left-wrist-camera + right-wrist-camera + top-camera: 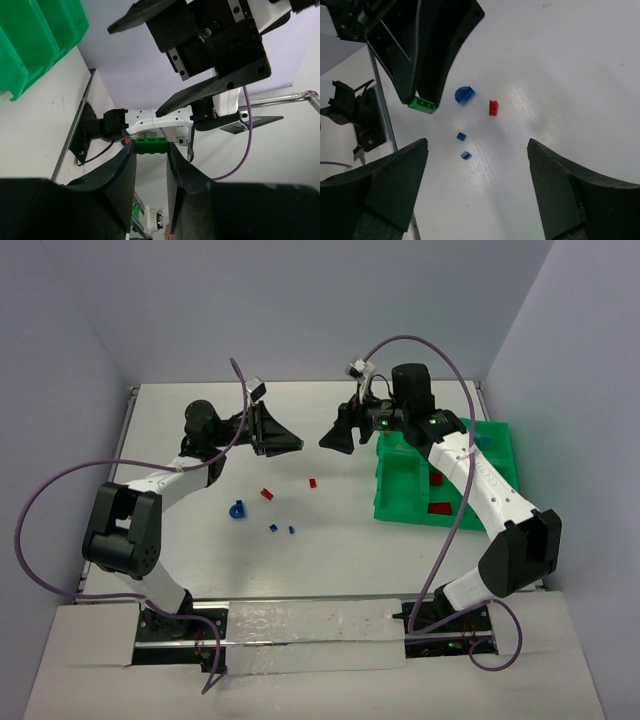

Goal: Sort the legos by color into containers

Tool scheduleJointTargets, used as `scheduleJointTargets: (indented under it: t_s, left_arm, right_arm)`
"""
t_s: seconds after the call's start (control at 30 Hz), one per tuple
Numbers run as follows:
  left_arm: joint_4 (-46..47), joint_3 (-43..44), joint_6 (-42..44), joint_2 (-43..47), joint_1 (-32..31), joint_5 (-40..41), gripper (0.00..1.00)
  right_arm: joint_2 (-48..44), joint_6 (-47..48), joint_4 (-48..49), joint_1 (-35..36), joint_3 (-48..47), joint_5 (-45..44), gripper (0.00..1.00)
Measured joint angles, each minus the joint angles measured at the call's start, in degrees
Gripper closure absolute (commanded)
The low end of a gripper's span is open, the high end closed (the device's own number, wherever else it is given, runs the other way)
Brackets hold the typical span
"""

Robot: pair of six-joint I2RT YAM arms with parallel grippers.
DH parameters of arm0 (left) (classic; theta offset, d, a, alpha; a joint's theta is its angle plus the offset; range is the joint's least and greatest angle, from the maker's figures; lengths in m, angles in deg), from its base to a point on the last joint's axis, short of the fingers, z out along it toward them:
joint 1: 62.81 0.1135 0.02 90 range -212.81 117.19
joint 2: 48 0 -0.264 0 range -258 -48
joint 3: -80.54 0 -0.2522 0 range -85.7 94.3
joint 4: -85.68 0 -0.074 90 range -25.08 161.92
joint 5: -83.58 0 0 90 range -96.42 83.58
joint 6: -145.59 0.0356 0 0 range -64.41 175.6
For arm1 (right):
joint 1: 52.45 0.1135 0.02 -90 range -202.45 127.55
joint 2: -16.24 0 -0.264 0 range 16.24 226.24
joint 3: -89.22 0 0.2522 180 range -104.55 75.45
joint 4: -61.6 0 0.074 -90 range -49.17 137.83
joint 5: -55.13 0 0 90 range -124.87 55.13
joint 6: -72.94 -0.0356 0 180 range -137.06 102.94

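We see left gripper (151, 150) jaws clamped on green brick (422, 104) above bench (350, 560); right gripper (477, 147) jaws spread wide.

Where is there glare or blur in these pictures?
Right wrist: a pale glare streak on the table beside the red brick; the right claw is dark and soft. Left wrist: the left claw blurs up close, and the green brick it pinches looks sharper. Top: even light, no hard shadows.
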Motion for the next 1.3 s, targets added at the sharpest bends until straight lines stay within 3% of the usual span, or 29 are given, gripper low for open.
scheduleJointTargets:
  t_s: [0.37, 0.83, 1.3]
  left_arm:
    - [5.22, -3.55, -6.66, 0.12, 0.97, 0.01, 0.82]
    - [5.02, -3.55, -6.34, 0.12, 0.97, 0.02, 0.85]
    - [4.07, -3.66, -5.77, 0.12, 0.95, 0.07, 0.85]
  right_arm:
    - [0.02, -0.24, 3.15, 5.74, 0.09, 1.90, 0.41]
    - [1.80, 5.43, 1.93, 9.74, 0.04, 1.57, 0.42]
    - [3.23, 6.79, 1.52, 10.88, -0.75, -0.27, 0.53]
